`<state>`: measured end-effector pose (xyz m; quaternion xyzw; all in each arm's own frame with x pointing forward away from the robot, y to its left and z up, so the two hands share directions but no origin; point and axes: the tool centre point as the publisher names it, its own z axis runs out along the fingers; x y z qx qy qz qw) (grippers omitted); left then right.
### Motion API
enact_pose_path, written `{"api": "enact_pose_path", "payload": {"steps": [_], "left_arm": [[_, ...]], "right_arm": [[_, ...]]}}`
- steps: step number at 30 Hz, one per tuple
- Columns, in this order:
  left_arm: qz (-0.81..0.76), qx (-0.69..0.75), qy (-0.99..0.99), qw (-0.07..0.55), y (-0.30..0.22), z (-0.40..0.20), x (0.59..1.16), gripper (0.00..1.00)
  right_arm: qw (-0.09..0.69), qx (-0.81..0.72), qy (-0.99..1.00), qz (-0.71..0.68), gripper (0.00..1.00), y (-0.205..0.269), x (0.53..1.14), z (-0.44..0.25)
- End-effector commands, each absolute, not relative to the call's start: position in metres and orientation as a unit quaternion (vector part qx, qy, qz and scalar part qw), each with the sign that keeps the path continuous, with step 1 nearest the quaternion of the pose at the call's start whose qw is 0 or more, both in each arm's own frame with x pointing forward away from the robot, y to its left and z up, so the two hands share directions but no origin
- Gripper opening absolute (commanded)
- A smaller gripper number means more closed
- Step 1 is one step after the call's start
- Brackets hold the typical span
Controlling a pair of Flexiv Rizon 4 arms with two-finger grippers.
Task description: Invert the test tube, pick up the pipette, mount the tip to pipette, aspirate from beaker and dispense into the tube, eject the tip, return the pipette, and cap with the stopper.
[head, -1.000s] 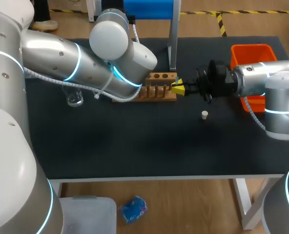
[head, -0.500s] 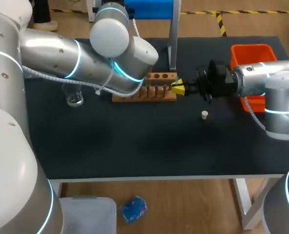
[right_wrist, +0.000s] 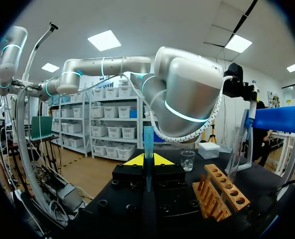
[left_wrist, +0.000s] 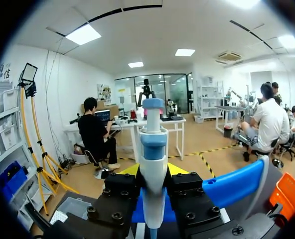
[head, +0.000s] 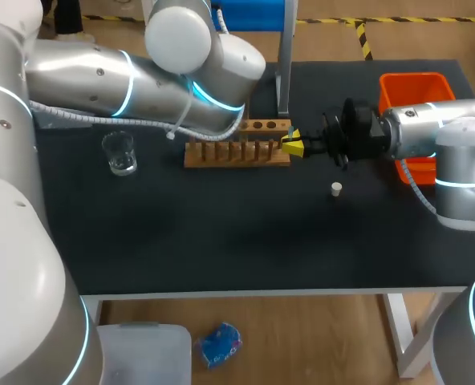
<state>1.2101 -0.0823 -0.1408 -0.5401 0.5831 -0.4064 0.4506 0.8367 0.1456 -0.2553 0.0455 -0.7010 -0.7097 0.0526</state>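
Left wrist view shows the left gripper [left_wrist: 152,170] clamped on the pipette [left_wrist: 153,149]. Its black finger blocks press the white barrel from both sides, and the blue plunger knob stands above them. The step in hand, as I judge it, is lifting the pipette off its blue stand [left_wrist: 234,181], which is just beside the gripper; whether it is already free I cannot tell. To do it well, lift straight with the barrel upright so the smooth, tapering plastic does not twist in the grip. Clear the stand's arm before swinging toward the table. The loose tip shows in the right gripper.

The right gripper [right_wrist: 148,160] is closed on the pipette tip [right_wrist: 148,142], a slim, translucent, bluish cone held upright. It is at the right end of the wooden rack [head: 237,152], which is pale wood with round holes and a row of pegs. The clear, squat glass beaker [head: 120,152] stands apart to the rack's left. The small white stopper [head: 336,188] lies on the matte black table [head: 221,241].
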Motion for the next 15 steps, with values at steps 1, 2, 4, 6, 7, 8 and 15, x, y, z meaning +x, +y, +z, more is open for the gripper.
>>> {"api": "enact_pose_path", "payload": {"steps": [1, 2, 4, 6, 7, 8, 15], "left_arm": [[-0.408, -0.514, 0.625, 0.423, -0.072, -0.133, 1.201, 0.00], [-0.403, -0.509, 0.631, 0.425, -0.070, -0.132, 1.199, 0.00], [-0.421, -0.474, 0.659, 0.405, -0.067, -0.130, 1.197, 0.00], [-0.430, -0.451, 0.674, 0.397, -0.062, -0.127, 1.194, 0.00], [-0.449, -0.434, 0.685, 0.375, -0.060, -0.125, 1.192, 0.00], [-0.452, -0.425, 0.689, 0.374, -0.057, -0.123, 1.190, 0.00], [-0.457, -0.369, 0.740, 0.328, -0.029, -0.109, 1.187, 0.00]], "right_arm": [[0.051, 0.045, -0.701, -0.710, 0.00, 0.145, 0.836, -0.255], [0.051, 0.045, -0.701, -0.710, 0.00, 0.145, 0.836, -0.255], [0.051, 0.045, -0.701, -0.710, 0.00, 0.145, 0.836, -0.255], [0.051, 0.045, -0.701, -0.710, 0.00, 0.145, 0.836, -0.255], [0.051, 0.045, -0.701, -0.710, 0.00, 0.145, 0.836, -0.255], [0.051, 0.045, -0.701, -0.710, 0.00, 0.145, 0.836, -0.255], [0.051, 0.045, -0.701, -0.710, 0.00, 0.145, 0.836, -0.255]]}}
